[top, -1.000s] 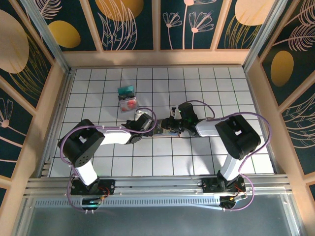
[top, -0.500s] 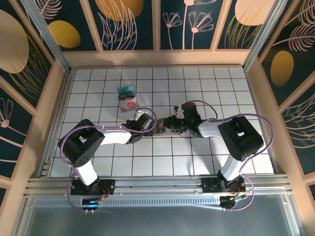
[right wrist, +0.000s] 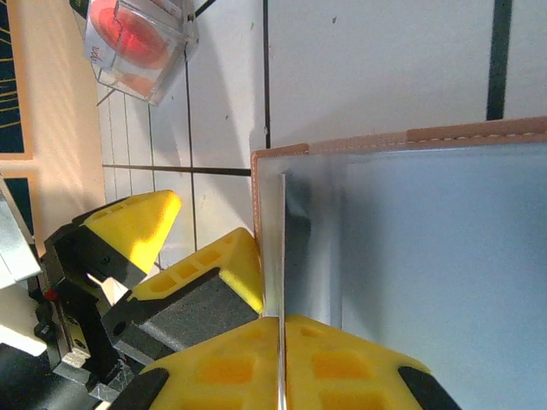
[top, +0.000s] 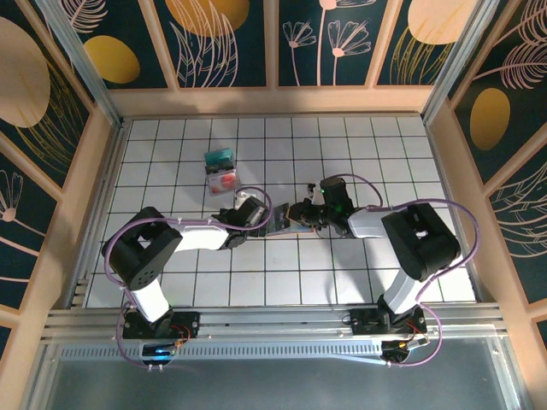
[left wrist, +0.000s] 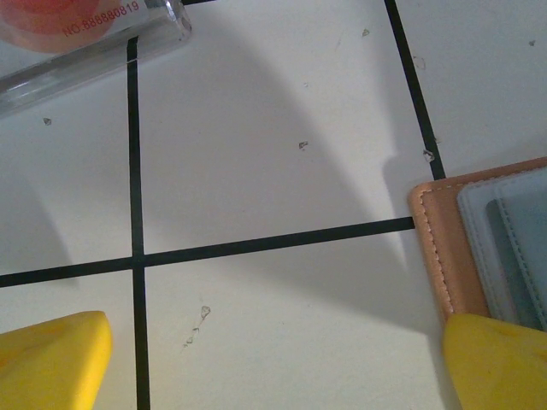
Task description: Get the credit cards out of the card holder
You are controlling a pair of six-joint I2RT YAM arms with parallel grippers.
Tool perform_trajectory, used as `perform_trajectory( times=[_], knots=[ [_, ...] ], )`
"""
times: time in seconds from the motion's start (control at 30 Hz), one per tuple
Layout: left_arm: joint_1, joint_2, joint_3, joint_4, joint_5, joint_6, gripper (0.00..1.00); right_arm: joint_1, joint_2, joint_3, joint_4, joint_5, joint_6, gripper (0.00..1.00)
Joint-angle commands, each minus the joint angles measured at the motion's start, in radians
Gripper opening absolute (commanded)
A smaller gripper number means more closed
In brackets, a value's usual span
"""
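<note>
Right wrist shows you the right fingers (right wrist: 342, 359) pinched shut on a thin card, edge-on, at the card holder (right wrist: 427, 222), your left fingers (left wrist: 51, 359) spread wide at its corner, while from above a clear plastic box with red things in it and a teal part lies on the desk (top: 385, 145) apart from it.

Two arms of one make stand here; the left arm (top: 201, 236) and the right arm (top: 369, 224) each have a smooth white link set between chunky black joint housings with rounded corners; a thin purple cable (top: 464, 229) runs loose along each, bowing out in wide loops; the bases (top: 159, 325) are squat black blocks with bits of red wire showing. The left gripper (left wrist: 273, 342) has blunt yellow fingers (left wrist: 51, 359); the right gripper (right wrist: 280, 325) is yellow too, the fingers of both moulded with shallow square pockets and backed with black.
</note>
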Motion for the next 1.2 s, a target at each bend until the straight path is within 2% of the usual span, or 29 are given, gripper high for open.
perform_trajectory(
  times=[0.0, 0.3, 0.9, 1.03, 1.17],
  knots=[
    [0.002, 0.032, 0.003, -0.080, -0.008, -0.002, 0.99, -0.012, -0.047, -0.005, -0.039, 0.037, -0.028, 0.07],
    [0.002, 0.021, 0.006, -0.080, 0.002, -0.010, 0.99, -0.026, -0.085, 0.024, -0.163, 0.127, -0.092, 0.02],
    [0.002, -0.010, 0.013, -0.036, 0.068, -0.048, 0.99, -0.058, -0.132, 0.028, -0.211, 0.170, -0.129, 0.00],
    [0.001, -0.029, 0.011, -0.036, 0.068, -0.067, 0.99, -0.063, -0.166, 0.017, -0.212, 0.183, -0.142, 0.00],
    [0.002, -0.115, 0.013, -0.037, 0.053, -0.099, 0.99, -0.064, -0.215, 0.007, -0.212, 0.199, -0.159, 0.00]
  ],
)
